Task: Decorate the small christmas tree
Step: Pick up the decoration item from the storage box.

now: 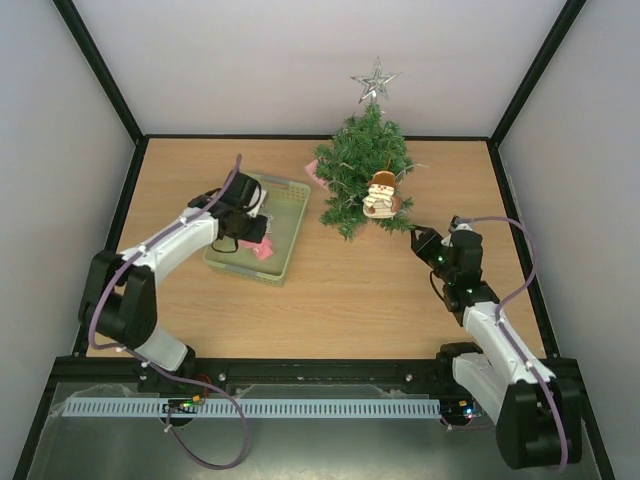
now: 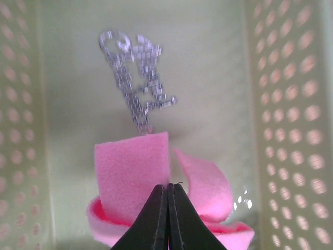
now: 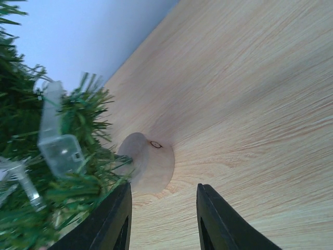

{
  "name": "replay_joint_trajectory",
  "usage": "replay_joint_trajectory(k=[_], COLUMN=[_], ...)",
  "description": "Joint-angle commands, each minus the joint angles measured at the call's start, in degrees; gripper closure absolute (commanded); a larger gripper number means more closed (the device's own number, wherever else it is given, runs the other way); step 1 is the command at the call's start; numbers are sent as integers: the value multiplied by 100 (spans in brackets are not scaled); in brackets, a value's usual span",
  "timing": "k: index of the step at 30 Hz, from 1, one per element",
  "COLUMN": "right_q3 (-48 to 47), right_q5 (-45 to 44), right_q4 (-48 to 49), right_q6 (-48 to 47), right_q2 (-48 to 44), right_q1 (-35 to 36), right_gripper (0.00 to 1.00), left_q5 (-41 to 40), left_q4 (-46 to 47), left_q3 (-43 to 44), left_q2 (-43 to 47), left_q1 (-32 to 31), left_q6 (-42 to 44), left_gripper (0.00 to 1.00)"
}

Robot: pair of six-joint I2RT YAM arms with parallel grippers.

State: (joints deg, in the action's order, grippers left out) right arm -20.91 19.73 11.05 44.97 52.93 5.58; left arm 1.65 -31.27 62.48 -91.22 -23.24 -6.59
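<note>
At the left centre of the overhead view, the pale green perforated plastic basket (image 1: 287, 190) sits on the light wooden table (image 1: 330, 310), with the left gripper (image 2: 168, 204) lowered into it. Its black jaws are clenched tight, tip against tip, at the edge of a pink felt bow (image 2: 132, 172), with a separate silver glitter ornament lying beside it. Whether any felt is actually pinched between them cannot be told. The step in hand is judged to be lifting the bow out. It is best done by raising the wrist slowly and straight up, so that a missed grip is noticed early and the basket walls are cleared. In the upper middle of the frame, the small christmas tree (image 1: 362, 165) stands upright. It is topped by a silver wire star (image 1: 375, 80) and already hung with a snowman figure (image 1: 381, 193). A bare branch on its left side would be the sensible target. To the right of the tree, the right gripper (image 3: 164, 198) is released and empty. It is held just beside the tree's round pale wooden foot (image 3: 151, 164), where the base could be steadied.
</note>
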Motion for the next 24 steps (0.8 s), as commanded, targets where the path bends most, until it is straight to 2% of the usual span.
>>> replay_joint_trajectory(k=[1,5,8,16,19,24], right_q3=[-177,-937,-1698,-2436,-2493,-2261], right_q5=[-49,33,-46,1167,1248,1055], right_q4=[-753,-1127,-1520,-572,-582,-368], right_q6=[-64,-171,-360,-1297,-1983,-3433], right_q2=[-635,-1040,-1120,-1280,-1246,-1181], right_q1=[-6,89,188,791,1368,2946], right_gripper=[67,66,66,64,63,60], left_q5=[-39,238,773,2973,3742,4568], left_q4=[7,223,273,498,442,671], left_q3=[327,426,601,541,546,351], left_q2=[667,1273,1572,2267,2358,2586], left_q1=[-29,-26,-29,-31,-38,-40], left_q6=[-18,-96,-94,199,234,-98], left_gripper=[98,98,98,98,98,98])
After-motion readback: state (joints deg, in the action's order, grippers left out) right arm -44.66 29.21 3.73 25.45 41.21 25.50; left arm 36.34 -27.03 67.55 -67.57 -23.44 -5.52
